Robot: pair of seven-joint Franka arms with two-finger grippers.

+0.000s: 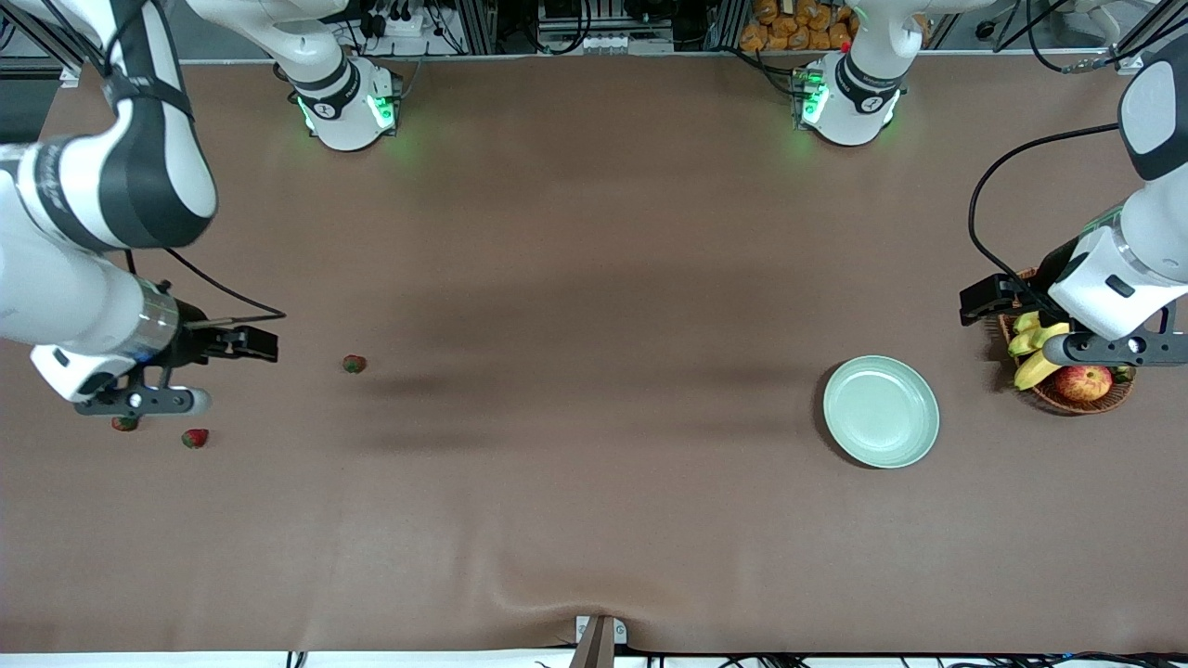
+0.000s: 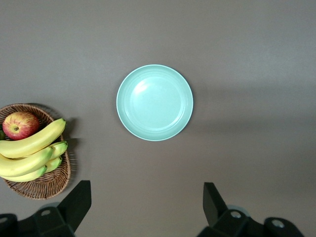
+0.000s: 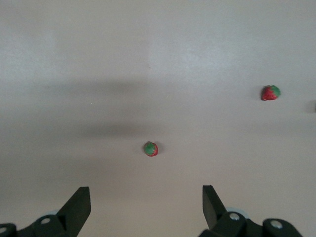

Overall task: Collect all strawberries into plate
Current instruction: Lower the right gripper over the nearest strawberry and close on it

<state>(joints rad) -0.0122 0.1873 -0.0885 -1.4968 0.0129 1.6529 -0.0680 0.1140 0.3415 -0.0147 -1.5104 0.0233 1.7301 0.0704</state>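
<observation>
nothing collected: plate (image 1: pixel 880 411) empty, three strawberries (image 1: pixel 354 364) on the bench's right-arm end; both jaws open, empty.

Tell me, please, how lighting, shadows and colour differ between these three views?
Front view: even light, with soft dark shadow bands across the brown table between the strawberries and the plate. Left wrist view: sharp, true colour, with a small glare patch on the plate. Right wrist view: washed out, the table looks pale grey and the strawberries slightly soft.
</observation>
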